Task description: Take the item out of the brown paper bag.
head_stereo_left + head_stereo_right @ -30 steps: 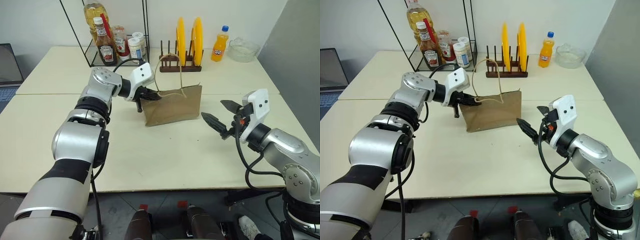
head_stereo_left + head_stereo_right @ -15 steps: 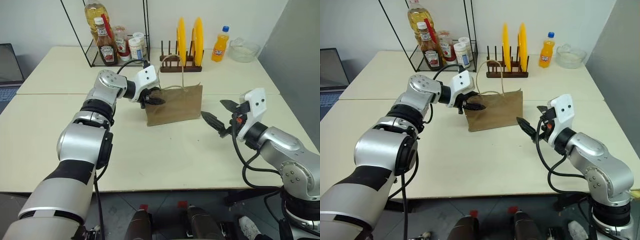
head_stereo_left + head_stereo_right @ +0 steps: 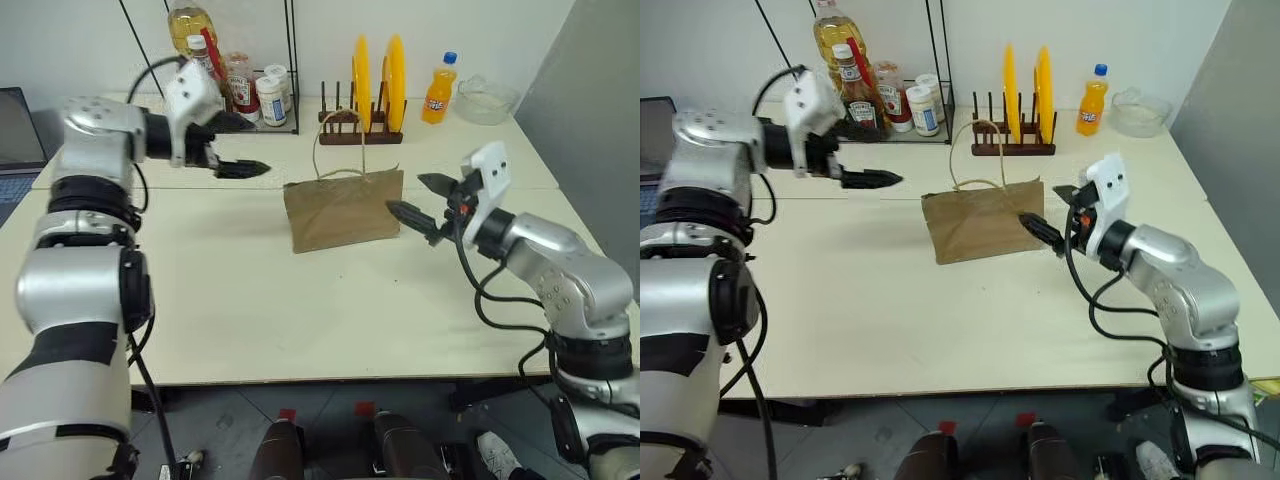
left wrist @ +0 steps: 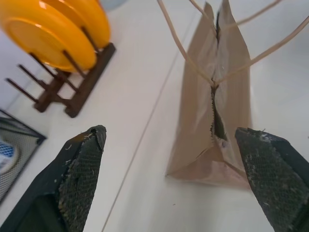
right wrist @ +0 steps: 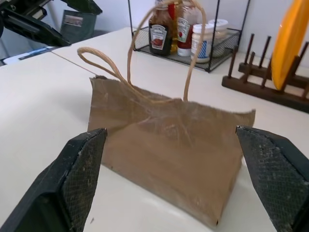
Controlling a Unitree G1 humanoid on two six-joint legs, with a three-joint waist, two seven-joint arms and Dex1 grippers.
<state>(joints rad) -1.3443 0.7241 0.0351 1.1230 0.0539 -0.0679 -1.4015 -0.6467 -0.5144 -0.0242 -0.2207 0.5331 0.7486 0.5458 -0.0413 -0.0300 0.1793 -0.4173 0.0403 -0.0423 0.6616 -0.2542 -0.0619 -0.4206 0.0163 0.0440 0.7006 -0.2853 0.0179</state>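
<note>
The bag (image 3: 344, 208) stands upright mid-desk (image 3: 300, 300), its long side crosswise and the item hidden inside; the right end effector (image 3: 415, 200), open and empty, sits just beside its right end, while the open left end effector (image 3: 235, 145) hovers well apart.

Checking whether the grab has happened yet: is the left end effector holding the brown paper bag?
No, the left end effector hangs open, apart from the brown paper bag.

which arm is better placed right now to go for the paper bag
Right. The right pincer hangs open just beside the brown paper bag, while the left pincer, also open, is well off to its other side.
</note>
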